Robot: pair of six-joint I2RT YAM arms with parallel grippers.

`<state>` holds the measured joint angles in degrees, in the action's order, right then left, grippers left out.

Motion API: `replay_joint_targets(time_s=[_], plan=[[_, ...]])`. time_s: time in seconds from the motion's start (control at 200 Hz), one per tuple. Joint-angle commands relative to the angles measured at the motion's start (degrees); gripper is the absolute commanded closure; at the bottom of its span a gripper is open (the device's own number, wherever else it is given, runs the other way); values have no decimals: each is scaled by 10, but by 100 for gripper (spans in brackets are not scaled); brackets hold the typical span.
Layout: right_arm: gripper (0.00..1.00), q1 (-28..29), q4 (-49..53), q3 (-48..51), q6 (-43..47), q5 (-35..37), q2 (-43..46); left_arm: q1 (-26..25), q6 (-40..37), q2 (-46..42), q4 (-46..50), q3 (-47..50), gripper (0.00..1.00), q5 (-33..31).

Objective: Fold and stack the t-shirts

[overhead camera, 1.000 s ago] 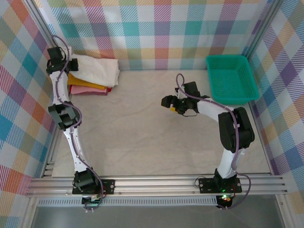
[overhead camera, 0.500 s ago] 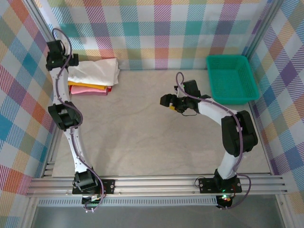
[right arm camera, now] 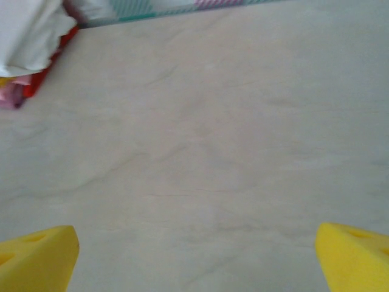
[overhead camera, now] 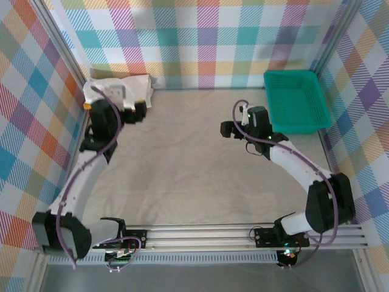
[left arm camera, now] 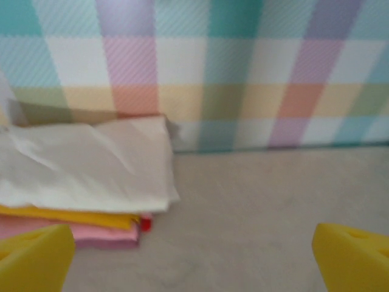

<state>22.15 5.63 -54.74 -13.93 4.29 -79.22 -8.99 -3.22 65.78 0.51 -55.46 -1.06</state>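
Stacked t-shirts point(left arm camera: 85, 176) lie just ahead of the left claw point(left arm camera: 194, 258), spread apart like the right claw point(right arm camera: 194, 255)

Bright, even light; both wrist views softly blurred.

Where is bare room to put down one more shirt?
The middle of the table is bare between the stack of t-shirts and the green basket, though the right claw hangs over it. The far left corner, with the stack and the left claw, is crowded.
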Motion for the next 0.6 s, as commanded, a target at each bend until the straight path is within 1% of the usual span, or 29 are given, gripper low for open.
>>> replay_joint_targets(time_s=[0.0,0.085,0.2,0.245,0.28,0.36,0.43,0.495,0.55,0.595], plan=[[0,2,-55,61,75,102,44,-37,30,-54,-55,104,0,-22],[0,0,-117,133,95,144,86,-42,33,-88,-68,182,0,-45],[0,-2,-220,233,126,193,132,-43,19,-99,-91,263,0,-78],[0,-5,-241,261,133,216,142,-42,14,-98,-123,294,0,-112],[0,-9,-246,273,132,228,147,-42,-2,-93,-168,322,0,-121],[0,-28,-271,295,142,217,144,-40,-34,-76,-267,374,0,-137],[0,-45,-319,316,156,203,125,-31,-45,-41,-315,391,0,-143],[0,-61,-378,333,161,182,100,-16,-41,-3,-338,389,0,-125],[0,-83,-452,350,160,151,64,-8,-40,37,-385,393,0,-111],[0,-99,-492,350,159,136,30,-3,-40,68,-424,390,0,-110]])
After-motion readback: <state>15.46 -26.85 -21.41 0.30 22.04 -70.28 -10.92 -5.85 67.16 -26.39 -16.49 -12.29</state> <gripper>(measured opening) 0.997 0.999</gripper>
